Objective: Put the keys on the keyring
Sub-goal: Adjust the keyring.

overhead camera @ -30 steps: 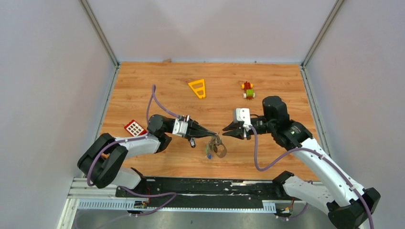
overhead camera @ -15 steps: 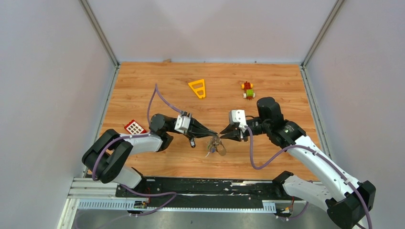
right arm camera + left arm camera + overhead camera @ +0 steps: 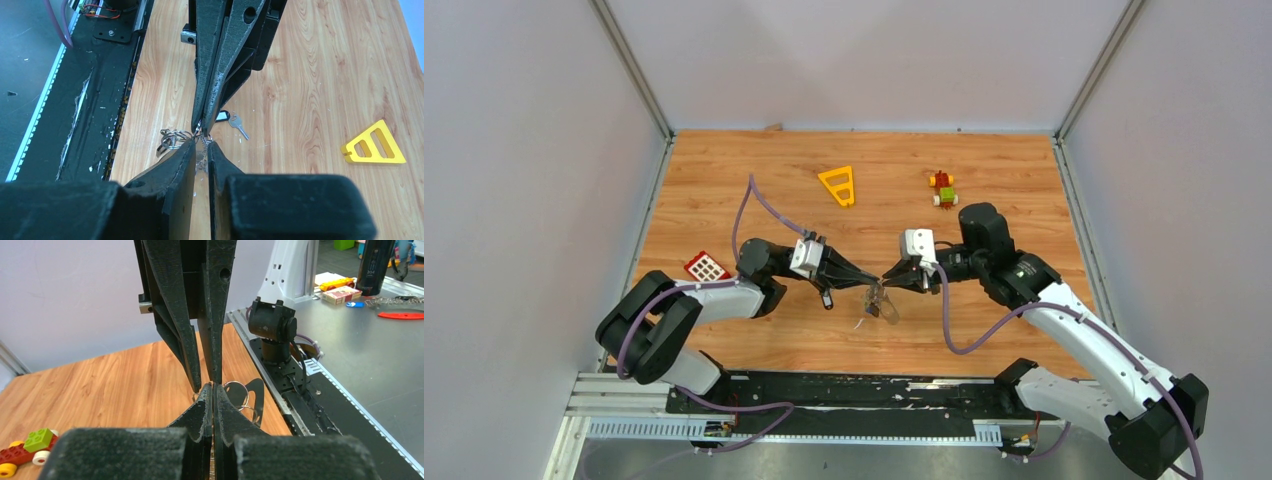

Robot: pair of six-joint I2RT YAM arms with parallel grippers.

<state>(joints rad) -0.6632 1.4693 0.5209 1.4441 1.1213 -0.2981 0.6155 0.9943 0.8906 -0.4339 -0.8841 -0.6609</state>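
Legible writing: the pale label window on the black tag (image 3: 220,116) is too small to read. Count: one loose key (image 3: 239,125) with that tag lies flat on the wooden table (image 3: 724,170), just beside the left gripper (image 3: 872,282); one yellow triangle frame (image 3: 837,186), one toy block figure (image 3: 942,188) and one red grid tile (image 3: 707,268) lie well apart from the work. The keyring (image 3: 882,305) with its bunch of rings sits directly beneath the two meeting tips, near the table's front edge; the number of keys on it cannot be told. Left gripper: fingers pressed together, with no gap; whether they pinch anything cannot be told. Right gripper (image 3: 887,279): fingers nearly together with a thin slit; a glint of metal shows there, but a grip cannot be confirmed.
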